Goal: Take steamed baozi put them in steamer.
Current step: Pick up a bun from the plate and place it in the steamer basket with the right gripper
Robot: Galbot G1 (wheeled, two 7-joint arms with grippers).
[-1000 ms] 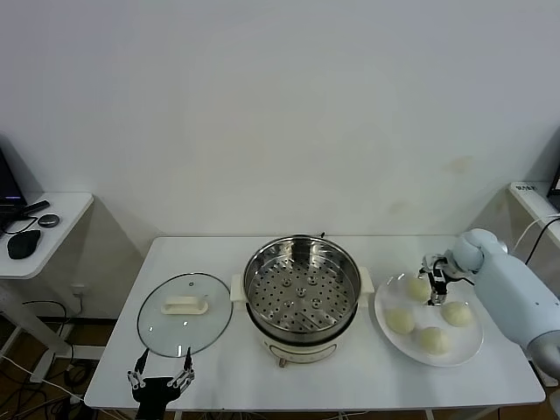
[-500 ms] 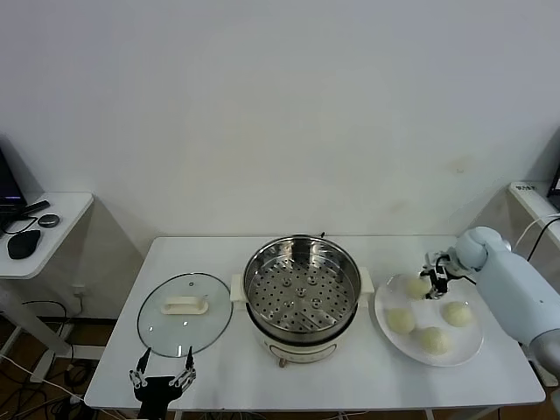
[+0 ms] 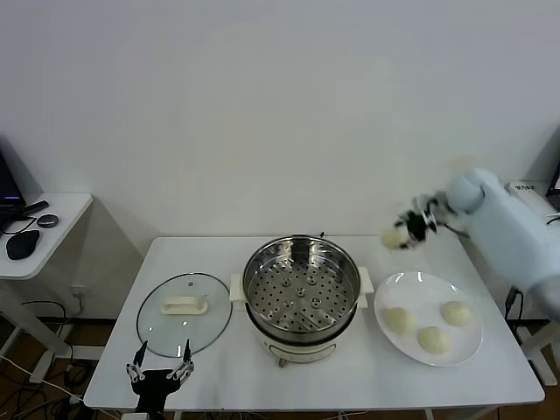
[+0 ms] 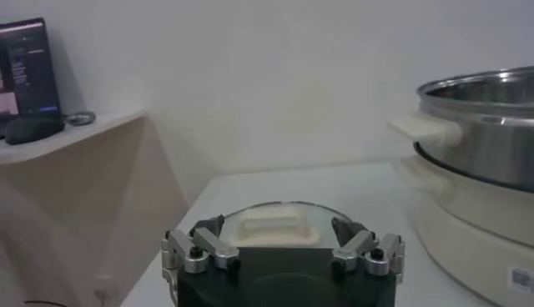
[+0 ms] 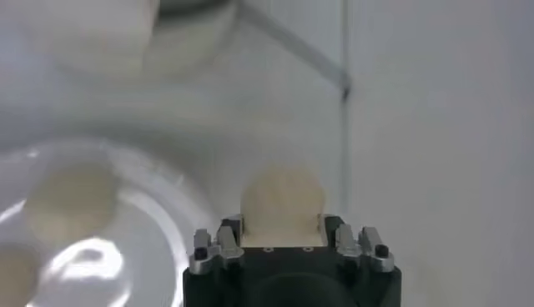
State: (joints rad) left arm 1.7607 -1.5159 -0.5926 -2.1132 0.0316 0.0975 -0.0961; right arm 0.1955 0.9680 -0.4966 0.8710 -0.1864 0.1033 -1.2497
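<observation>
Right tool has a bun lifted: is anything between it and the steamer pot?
Nothing visible is. The right tool holds a small cream-white round bun in the air, above the table between the white plate and the shiny steel steamer pot. The pot is open; its glass lid lies to its left.

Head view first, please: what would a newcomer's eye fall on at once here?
The right gripper holds one baozi in its fingers, up in the air between the white plate and the steamer. Three more buns lie on that plate, and the shiny steamer stands open mid-table, its glass lid lying to its left.
</observation>
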